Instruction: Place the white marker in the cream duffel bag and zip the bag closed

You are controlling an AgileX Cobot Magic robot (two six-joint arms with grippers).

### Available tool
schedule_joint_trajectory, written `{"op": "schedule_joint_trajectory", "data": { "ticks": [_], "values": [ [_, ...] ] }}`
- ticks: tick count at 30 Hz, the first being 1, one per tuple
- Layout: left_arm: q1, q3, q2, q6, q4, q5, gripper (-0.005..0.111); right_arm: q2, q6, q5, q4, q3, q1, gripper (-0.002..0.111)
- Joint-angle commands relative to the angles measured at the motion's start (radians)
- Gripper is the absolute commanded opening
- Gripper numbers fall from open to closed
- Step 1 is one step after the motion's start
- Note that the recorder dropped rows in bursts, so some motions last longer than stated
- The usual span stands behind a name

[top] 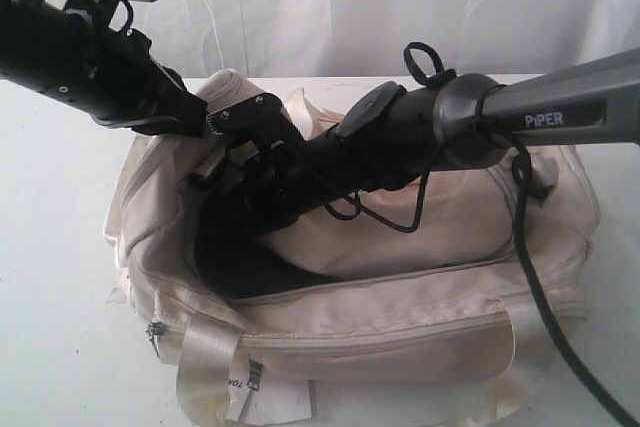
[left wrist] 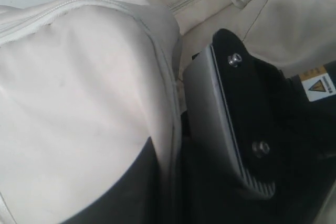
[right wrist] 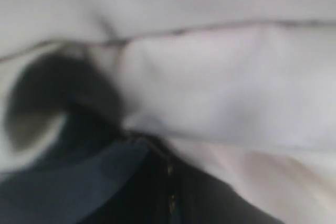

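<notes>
Bearing "PiPER" lettering, right arm [top: 560,112] ends seemingly inside cream duffel bag [top: 400,317].

Right tool hidden inside bag [top: 400,317]

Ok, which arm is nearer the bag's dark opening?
Right. The right arm reaches down into the opening; the left arm sits at the far rim of the bag.

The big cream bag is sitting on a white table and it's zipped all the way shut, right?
Not quite. The bag does sit on the white table, but it is open, not zipped shut. The exterior view shows its black lining through the wide gap on top.
</notes>
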Motion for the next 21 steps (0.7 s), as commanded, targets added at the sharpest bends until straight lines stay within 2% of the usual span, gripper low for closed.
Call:
{"op": "schedule_joint_trajectory", "data": {
  "ticks": [1, 8, 15, 21],
  "values": [
    [-0.009, -0.002, -0.017, 0.005, -0.043, 0.02, 0.018, -0.027, 0.013, 0.078, 0.0, -0.002, 0.0, 0.0],
    [-0.009, -0.002, -0.017, 0.005, -0.043, 0.02, 0.018, -0.078, 0.029, 0.211, -0.06, 0.0, 0.0, 0.0],
    [-0.009, -0.002, -0.017, 0.014, -0.043, 0.02, 0.018, -0.121, 0.236, 0.342, -0.334, 0.0, 0.0, 0.0],
    [-0.009, -0.002, -0.017, 0.026, -0.04, 0.008, 0.018, -0.155, 0.304, 0.441, -0.386, 0.0, 0.0, 0.0]
  ]
}}
